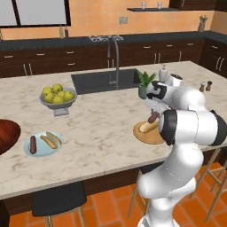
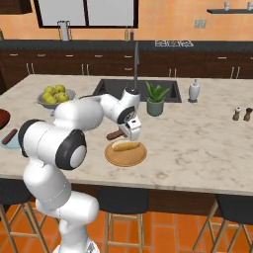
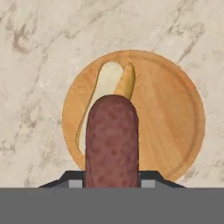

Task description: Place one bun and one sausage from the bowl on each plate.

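Clamped in the gripper (image 3: 112, 183), the sausage (image 3: 112, 142) hangs over the tan plate (image 3: 175, 113), ready to join its bun (image 3: 103, 96). From the left, the blue plate (image 1: 60, 148) already has both. From the right, the bowl's (image 2: 3, 118) edge shows.

Tool-held sausage (image 3: 112, 140) above bun (image 3: 107, 94) on tan plate (image 3: 175, 118)

no text, label, brand, number or sign can be read anywhere — not on any item, near or far.
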